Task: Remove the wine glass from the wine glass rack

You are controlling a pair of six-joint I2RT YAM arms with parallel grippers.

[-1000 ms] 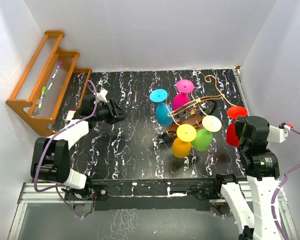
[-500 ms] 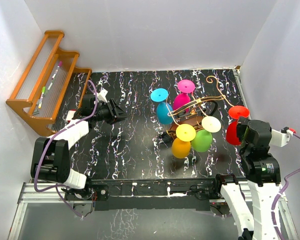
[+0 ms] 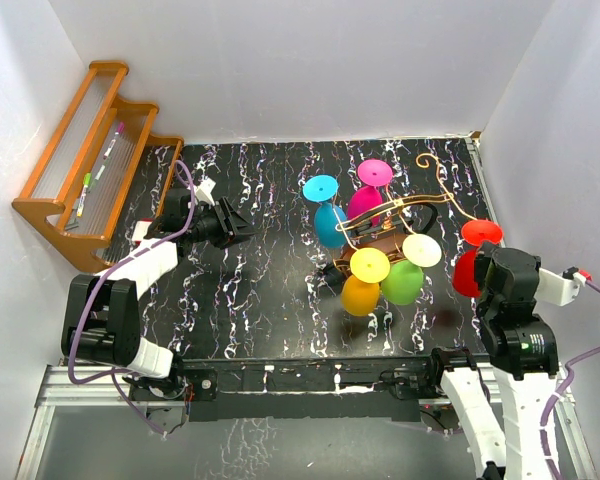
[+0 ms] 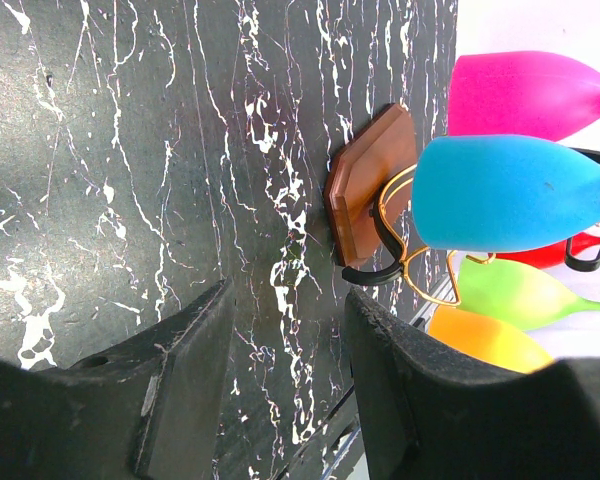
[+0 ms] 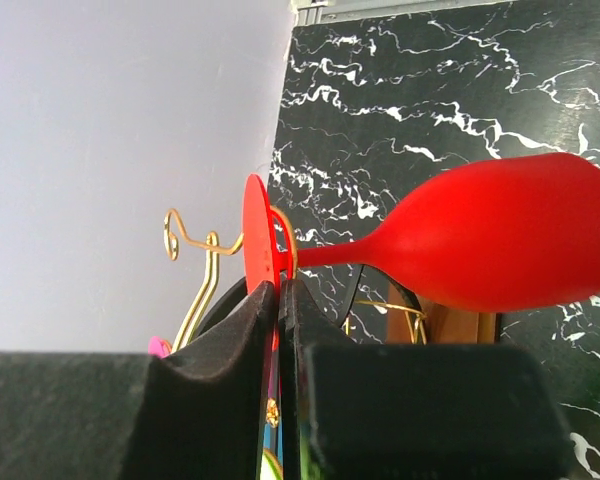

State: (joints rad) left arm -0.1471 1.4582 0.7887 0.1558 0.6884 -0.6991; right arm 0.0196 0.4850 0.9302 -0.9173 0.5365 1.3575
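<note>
Along the gold wire rack [image 3: 417, 199], the red wine glass [image 5: 500, 245], clamped by its foot in the closed right claw [image 5: 280, 300], has been drawn outward but not freed.

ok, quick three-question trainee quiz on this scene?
1. What does the right gripper pinch? A blue glass, B red glass, C green glass.
2. True or false: the left gripper is shut on the blue glass.
3. How many glasses show in the top view?
Key: 1 B, by its foot. 2 False: open, holding nothing. 3 Five.
</note>
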